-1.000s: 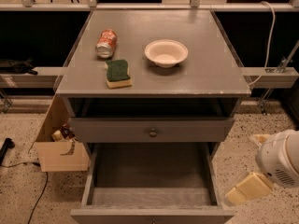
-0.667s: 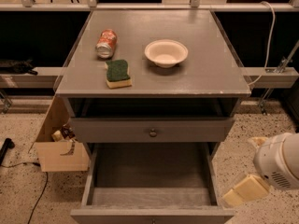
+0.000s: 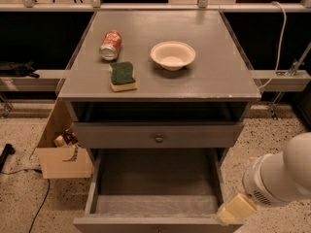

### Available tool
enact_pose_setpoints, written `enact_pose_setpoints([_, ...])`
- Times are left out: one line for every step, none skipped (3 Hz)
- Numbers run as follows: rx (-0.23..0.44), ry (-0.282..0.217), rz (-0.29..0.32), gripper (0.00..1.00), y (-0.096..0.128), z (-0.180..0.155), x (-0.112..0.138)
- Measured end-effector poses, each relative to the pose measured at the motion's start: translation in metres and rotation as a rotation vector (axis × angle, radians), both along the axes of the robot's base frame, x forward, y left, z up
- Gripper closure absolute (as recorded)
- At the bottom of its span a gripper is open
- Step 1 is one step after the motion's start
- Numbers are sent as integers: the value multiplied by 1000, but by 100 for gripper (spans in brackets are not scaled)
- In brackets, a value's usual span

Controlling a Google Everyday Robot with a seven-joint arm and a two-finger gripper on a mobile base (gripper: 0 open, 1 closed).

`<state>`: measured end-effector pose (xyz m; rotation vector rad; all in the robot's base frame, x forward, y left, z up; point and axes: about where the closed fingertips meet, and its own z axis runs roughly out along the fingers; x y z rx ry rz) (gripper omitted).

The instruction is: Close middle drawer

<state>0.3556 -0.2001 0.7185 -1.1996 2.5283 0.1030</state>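
Note:
The middle drawer (image 3: 155,198) is a wide grey wooden drawer, pulled far out toward me, and its inside shows nothing in it. Its front panel (image 3: 146,224) runs along the bottom edge of the view, and its knob barely shows there. Above it, another grey drawer (image 3: 121,136) with a small round dark knob (image 3: 159,138) sits nearly shut under the cabinet top. My gripper (image 3: 236,208), a cream-coloured tip on a thick white arm (image 3: 282,176), is at the front right corner of the open drawer, touching or just beside it.
On the grey cabinet top (image 3: 218,76) lie a tipped soda can (image 3: 111,44), a green-and-yellow sponge (image 3: 123,76) and a white bowl (image 3: 173,55). An open cardboard box (image 3: 60,149) stands on the speckled floor to the left. A black cable (image 3: 34,198) lies on the floor.
My gripper and arm have moved left and a little down, from out to the right in to the open drawer's front right corner. The drawer has not visibly moved.

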Motion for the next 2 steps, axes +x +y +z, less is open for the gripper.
enact_pose_setpoints([-59,-46,-12,0,-10,-5,0])
enact_pose_setpoints([-66,-53,-13,0,-12,-5,1])
